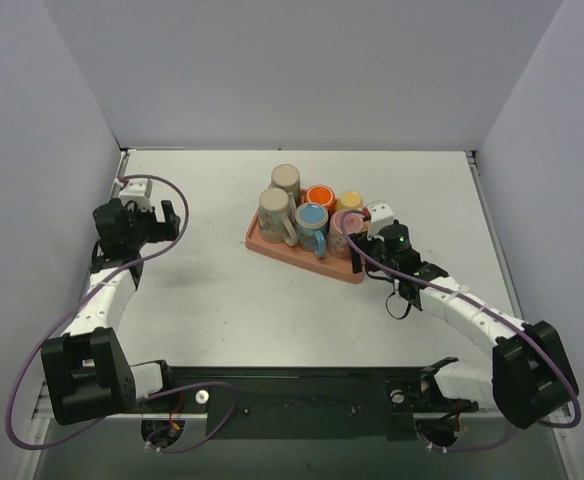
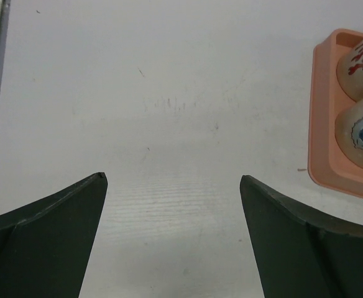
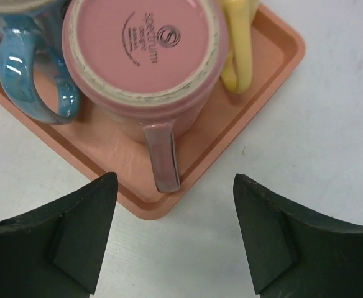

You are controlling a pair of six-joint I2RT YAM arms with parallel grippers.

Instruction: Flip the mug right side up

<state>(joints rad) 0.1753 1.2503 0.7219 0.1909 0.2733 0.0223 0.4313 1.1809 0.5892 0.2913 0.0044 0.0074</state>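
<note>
A pink mug (image 3: 144,49) stands upside down in the near right corner of a salmon tray (image 3: 256,81), its printed base up and its handle (image 3: 163,158) pointing at my right gripper. It also shows in the top view (image 1: 344,233). My right gripper (image 3: 174,180) is open and empty just off the tray's corner, its jaws on either side of the handle's end and apart from it; it also shows in the top view (image 1: 364,243). My left gripper (image 2: 172,179) is open and empty over bare table, far left of the tray (image 1: 302,248); it also shows in the top view (image 1: 172,220).
The tray also holds a blue mug (image 1: 312,218), a yellow mug (image 1: 349,202), an orange mug (image 1: 320,196) and two beige patterned mugs (image 1: 274,212) (image 1: 285,181). The blue handle (image 3: 32,81) and yellow handle (image 3: 237,49) flank the pink mug. White walls enclose the table.
</note>
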